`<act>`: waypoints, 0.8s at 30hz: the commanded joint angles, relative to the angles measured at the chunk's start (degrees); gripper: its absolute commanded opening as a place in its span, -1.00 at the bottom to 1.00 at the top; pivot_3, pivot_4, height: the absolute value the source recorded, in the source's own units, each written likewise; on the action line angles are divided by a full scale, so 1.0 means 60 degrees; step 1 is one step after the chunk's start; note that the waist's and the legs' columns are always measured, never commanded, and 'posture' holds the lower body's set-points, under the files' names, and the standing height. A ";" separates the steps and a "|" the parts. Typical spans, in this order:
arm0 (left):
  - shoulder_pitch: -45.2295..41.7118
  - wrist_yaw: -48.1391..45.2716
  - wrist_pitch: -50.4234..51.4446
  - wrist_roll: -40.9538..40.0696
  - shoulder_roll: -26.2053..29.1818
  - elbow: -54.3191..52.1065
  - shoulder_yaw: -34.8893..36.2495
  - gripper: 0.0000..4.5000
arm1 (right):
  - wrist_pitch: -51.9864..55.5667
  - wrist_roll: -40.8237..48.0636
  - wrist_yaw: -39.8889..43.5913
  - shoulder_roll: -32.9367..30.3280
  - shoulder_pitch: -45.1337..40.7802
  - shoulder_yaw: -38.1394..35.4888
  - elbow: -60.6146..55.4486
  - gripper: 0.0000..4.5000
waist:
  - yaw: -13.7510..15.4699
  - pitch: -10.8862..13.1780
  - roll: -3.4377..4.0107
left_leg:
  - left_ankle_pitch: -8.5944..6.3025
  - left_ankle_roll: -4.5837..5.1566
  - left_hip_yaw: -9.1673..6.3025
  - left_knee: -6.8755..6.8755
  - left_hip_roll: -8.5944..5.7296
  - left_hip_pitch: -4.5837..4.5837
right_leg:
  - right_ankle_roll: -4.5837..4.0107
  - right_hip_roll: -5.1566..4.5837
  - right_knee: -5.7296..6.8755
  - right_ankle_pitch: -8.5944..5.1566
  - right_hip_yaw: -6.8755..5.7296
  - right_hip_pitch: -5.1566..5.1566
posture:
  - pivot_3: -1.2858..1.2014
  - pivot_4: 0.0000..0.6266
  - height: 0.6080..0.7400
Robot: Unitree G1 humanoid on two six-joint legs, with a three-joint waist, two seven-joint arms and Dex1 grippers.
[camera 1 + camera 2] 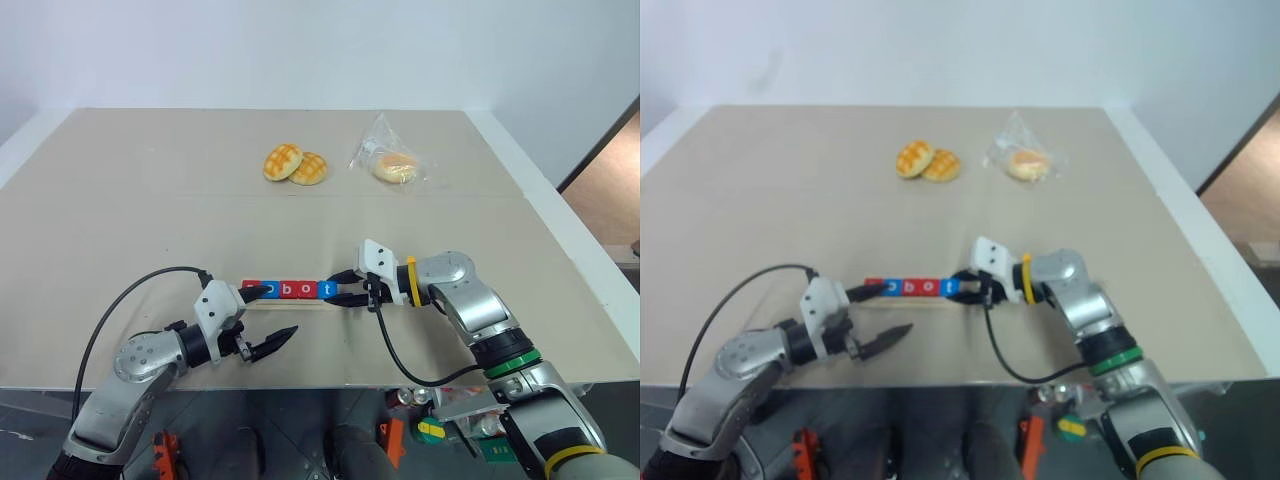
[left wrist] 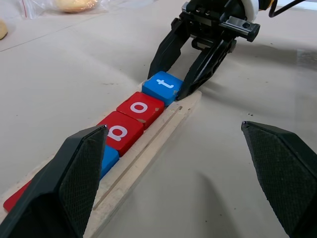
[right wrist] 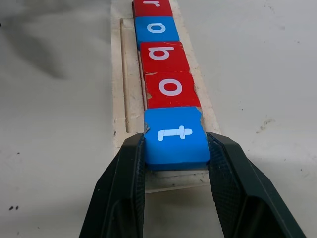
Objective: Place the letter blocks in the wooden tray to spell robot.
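**Five blocks lined up in the tray, right jaws clamped on the last one**

The wooden tray [image 3: 130,106] lies flat on the tabletop [image 1: 150,220], its long axis running straight from the left gripper [image 1: 262,322] to the right gripper [image 3: 174,163]. Five letter blocks [image 3: 163,59] sit in it end to end, three red and two blue, in the order r, o, b, o, t. The blue t block [image 3: 175,135] is at the tray's end, squeezed between the right jaws, one finger pressed to each of its sides. The left jaws stand wide apart and hold nothing, with the tray's r end at and just beyond one finger. Well beyond both grippers lie two golden buns [image 1: 295,164] and one bagged bun [image 1: 394,165].
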 commanded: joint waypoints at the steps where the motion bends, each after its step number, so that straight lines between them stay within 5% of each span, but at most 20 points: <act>1: -0.0072 0.0006 -0.0065 -0.0054 -0.0029 -0.0304 0.0044 1.00 | 0.0152 0.0133 -0.0021 0.0041 -0.0209 -0.0219 0.0034 -0.23 | 0.0000 0.0000 0.0000 | 0.0000 0.0000 0.0000 0.0000 0.0000 0.0000 | 0.0000 0.0000 0.0000 0.0000 0.0000 0.0000 | 0.03 -0.52 1.00; 24: 0.0003 0.0060 -0.0102 -0.0016 -0.0035 -0.0372 0.0049 1.00 | -0.0384 -0.0009 0.0963 0.0102 -0.0841 0.0139 0.0916 -0.23 | 0.0002 0.0000 0.0000 | 0.0000 0.0000 0.0000 0.0000 -0.0002 -0.0004 | 0.0003 -0.0001 0.0000 -0.0002 0.0000 -0.0002 | 0.03 -0.52 1.00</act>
